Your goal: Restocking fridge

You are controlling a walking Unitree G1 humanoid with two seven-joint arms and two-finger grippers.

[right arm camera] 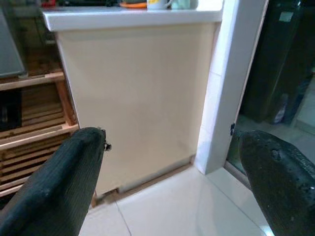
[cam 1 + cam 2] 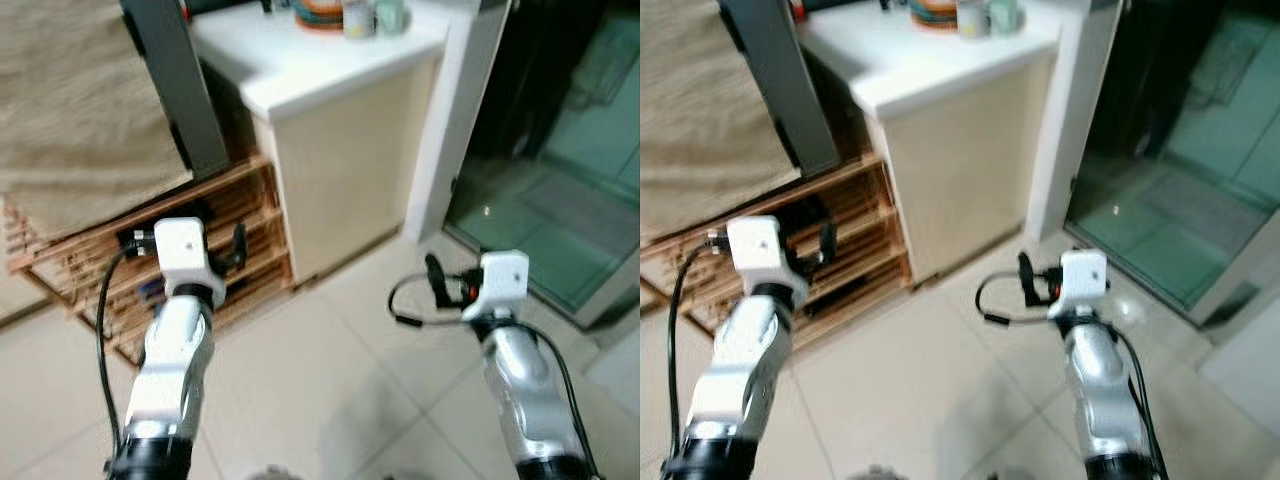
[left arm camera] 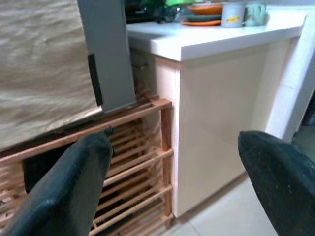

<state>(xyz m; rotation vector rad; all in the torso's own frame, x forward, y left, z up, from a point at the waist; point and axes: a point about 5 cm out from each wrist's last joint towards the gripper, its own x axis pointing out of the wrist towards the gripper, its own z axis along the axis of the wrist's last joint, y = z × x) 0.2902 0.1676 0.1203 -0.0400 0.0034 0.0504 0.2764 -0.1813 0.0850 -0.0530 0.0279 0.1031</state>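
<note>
A: Largest item first?

B: Tiled floor [image 2: 330,380], pale, running beneath both arms. Next, a glass door [image 2: 560,170] on the robot's right, dark with a green cast, set beside a white post [image 2: 455,120].

A: And the furniture?

B: One cream cabinet [image 2: 340,170] under a white countertop [image 2: 300,60]. Just beside it on the robot's left, a slatted wooden rack [image 2: 200,260] with a beige cloth [image 2: 70,100] draped over it and a grey panel [image 2: 180,80] standing on top.

A: Goods for restocking?

B: On the countertop's far end: stacked orange and green plates [image 3: 204,14], a white mug with a yellow mark [image 3: 232,14], a pale green mug [image 3: 255,13]. No fridge can be identified; whether these belong to the task, I cannot tell.

A: Tools?

B: Left gripper [image 3: 182,177], raised before the rack, fingers [image 3: 74,182] spread wide apart, nothing between them. Right gripper [image 1: 172,177], raised before the cabinet front near the post, fingers [image 1: 280,172] likewise spread, grasping nothing. Black cables [image 2: 410,300] loop at both wrists.
</note>
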